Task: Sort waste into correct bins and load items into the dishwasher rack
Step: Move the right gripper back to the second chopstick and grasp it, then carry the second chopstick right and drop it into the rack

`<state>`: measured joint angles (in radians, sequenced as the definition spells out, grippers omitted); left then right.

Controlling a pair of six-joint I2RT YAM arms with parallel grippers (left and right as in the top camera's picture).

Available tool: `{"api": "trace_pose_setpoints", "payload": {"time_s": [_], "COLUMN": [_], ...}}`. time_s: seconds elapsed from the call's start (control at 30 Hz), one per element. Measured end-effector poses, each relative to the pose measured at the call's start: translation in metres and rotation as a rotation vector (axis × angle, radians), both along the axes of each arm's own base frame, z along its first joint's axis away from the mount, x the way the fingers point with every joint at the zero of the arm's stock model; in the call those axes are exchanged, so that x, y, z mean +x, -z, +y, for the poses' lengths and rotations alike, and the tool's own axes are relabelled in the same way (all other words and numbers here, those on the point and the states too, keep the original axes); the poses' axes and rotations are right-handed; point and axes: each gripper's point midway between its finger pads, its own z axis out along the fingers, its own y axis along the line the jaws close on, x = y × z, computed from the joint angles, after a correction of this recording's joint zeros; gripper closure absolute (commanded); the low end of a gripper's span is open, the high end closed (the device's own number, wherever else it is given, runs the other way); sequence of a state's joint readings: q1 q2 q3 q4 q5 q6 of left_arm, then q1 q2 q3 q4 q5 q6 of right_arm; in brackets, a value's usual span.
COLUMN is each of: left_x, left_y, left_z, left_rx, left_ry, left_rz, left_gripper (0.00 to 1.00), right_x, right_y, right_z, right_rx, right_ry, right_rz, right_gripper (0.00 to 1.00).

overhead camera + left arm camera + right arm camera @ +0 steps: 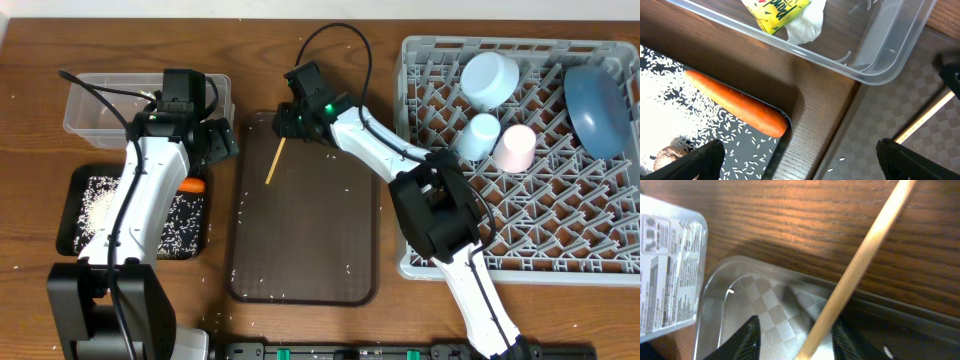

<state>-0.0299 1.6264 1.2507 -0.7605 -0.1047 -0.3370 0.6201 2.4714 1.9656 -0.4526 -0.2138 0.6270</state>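
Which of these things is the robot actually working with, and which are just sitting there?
In the job: carrot, rice, brownish scrap, yellow wrapper, white tissue, chopstick, clear tub, black tray, grey rack, large blue bowl, small light-blue bowl, light-blue cup, pink cup.
Just lying about: brown serving tray, wooden table.

Left arm [140,200] and right arm [372,142] — white shells, black joints, black cables [345,28]; green LED [322,108] near right pincer [796,335].

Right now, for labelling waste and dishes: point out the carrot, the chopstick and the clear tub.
carrot [735,102], left wrist view, mid-body
chopstick [276,161], overhead view, mid-shaft
clear tub [95,115], overhead view, bare floor by left wall
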Motion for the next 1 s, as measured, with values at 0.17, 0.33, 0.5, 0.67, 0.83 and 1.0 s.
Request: {"api": "trace_pose_setpoints", "payload": {"time_s": [0.17, 0.33, 0.5, 0.67, 0.83, 1.0], "left_x": [0.0, 0.0, 0.0, 0.0, 0.0, 0.0], "left_y": [0.0, 0.0, 0.0, 0.0, 0.0, 0.0], "left_z": [0.0, 0.0, 0.0, 0.0, 0.0, 0.0], "left_rx": [0.0, 0.0, 0.0, 0.0, 0.0, 0.0], "left_ry": [0.0, 0.0, 0.0, 0.0, 0.0, 0.0], "left_rz": [0.0, 0.0, 0.0, 0.0, 0.0, 0.0], "left_gripper": [0.02, 0.02, 0.02, 0.02, 0.02, 0.02], "right_x": [-0.001, -0.004, -0.012, -0.016, -0.019, -0.016], "right_y": [0.003, 0.004, 0.005, 0.004, -0.007, -0.072], "right_z": [-0.002, 0.0, 0.003, -0.003, -0.027, -0.07], "right_rx": [-0.001, 0.006, 0.02, 0.007, -0.038, -0.061], "right_ry": [0.011, -0.004, -0.052, -0.095, -0.127, -0.12], "right_rz": [0.016, 0.032, 0.049, 0.062, 0.077, 0.036], "right_gripper": [0.85, 0.93, 0.99, 0.99, 0.99, 0.99]}}
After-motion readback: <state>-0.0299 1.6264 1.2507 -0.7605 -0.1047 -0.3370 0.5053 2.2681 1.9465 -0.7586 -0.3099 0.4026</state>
